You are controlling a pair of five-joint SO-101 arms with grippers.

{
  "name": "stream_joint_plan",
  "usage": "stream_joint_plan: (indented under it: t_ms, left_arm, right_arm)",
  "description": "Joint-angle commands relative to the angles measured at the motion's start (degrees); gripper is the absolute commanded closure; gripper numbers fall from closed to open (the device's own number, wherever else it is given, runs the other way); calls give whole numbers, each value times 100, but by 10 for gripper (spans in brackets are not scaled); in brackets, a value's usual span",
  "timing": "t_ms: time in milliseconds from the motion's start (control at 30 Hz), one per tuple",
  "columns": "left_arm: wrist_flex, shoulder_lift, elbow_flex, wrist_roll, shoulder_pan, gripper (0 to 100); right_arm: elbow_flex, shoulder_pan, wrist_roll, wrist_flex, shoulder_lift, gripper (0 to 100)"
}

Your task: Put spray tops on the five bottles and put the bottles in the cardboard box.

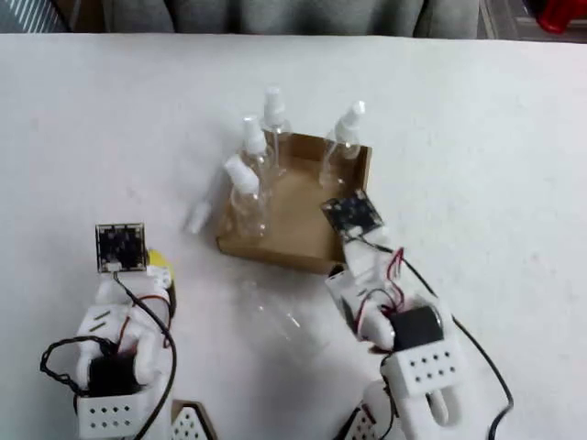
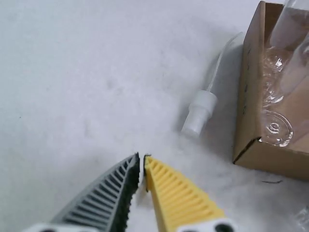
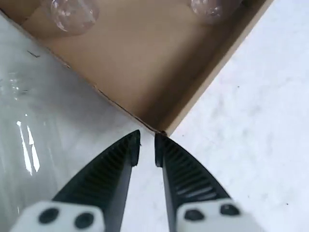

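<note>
The cardboard box [image 1: 303,240] sits mid-table and holds several clear bottles with white spray tops [image 1: 248,194], standing upright. A bare clear bottle [image 1: 275,316] lies on the table just in front of the box, seen beside the box corner [image 3: 24,140]. A loose white spray top [image 2: 199,112] with its tube lies on the table left of the box [image 2: 248,96]. My left gripper [image 2: 142,162] is shut and holds nothing, a short way before the spray top. My right gripper [image 3: 147,144] is slightly open and holds nothing, its tips at the box's near corner [image 3: 161,129].
The left arm [image 1: 115,357] and the right arm [image 1: 404,339] stand at the front edge. The white table [image 1: 477,147] stretches open to both sides and behind the box.
</note>
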State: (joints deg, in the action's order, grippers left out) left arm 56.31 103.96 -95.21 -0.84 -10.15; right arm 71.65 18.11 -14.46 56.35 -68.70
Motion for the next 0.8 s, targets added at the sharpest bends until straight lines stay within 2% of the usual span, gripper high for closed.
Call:
stream_joint_plan:
  t_ms: [0,167,333,567,767]
  left_arm:
    - [580,66,888,193,-48,976]
    - [1266,66,1873,220,-40,976]
    - [1327,-180,2330,642,-40,976]
    - [1292,-2237,3437,615,4,976]
    - [308,-4127,3895,633,4,976]
  right_arm:
    - [53,-40,44,-4,-602,983]
    - [123,-84,44,180,-1130,983]
    - [281,-92,44,84,-1270,983]
    - [580,-101,44,-435,-1270,983]
    - [589,-374,44,-435,-1270,983]
